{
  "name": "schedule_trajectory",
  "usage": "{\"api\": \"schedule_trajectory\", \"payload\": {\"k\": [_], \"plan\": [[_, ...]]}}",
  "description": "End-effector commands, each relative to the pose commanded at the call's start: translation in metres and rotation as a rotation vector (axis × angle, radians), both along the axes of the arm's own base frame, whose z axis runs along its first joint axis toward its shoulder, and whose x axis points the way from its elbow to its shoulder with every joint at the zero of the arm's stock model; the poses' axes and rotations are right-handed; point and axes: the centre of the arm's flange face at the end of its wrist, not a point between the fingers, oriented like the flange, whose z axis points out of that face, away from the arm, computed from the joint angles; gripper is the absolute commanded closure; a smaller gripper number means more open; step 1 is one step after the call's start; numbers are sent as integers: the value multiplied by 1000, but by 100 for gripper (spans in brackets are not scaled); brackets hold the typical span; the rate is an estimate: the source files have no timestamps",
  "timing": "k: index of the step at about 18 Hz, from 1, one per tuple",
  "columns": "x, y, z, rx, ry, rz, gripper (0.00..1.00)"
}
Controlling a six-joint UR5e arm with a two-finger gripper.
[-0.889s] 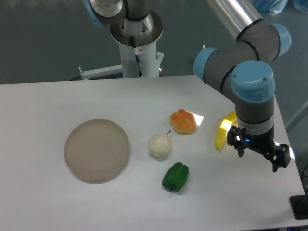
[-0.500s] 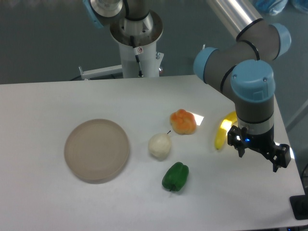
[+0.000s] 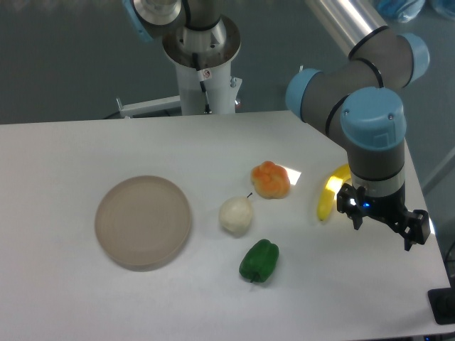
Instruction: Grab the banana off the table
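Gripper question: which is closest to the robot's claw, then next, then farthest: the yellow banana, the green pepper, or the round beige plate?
From the gripper:
1. The yellow banana, just to its left, partly behind the arm.
2. The green pepper, farther left, near the table's front.
3. The round beige plate, far left.

Glossy yellow banana (image 3: 328, 193) lying on white table (image 3: 64, 149), partly hidden

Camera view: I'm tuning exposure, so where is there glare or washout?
Camera view: the banana is overexposed along its lit side; a bright patch of light hits the table beside the orange fruit; elsewhere the lighting is even and the shadows soft.
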Motion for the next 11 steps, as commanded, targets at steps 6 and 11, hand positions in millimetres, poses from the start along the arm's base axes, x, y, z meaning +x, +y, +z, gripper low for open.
{"api": "schedule_trajectory", "payload": {"k": [6, 11], "plan": [[-41, -54, -31, -74, -80, 30, 0], [-72, -102, -51, -95, -252, -33, 0]]}}
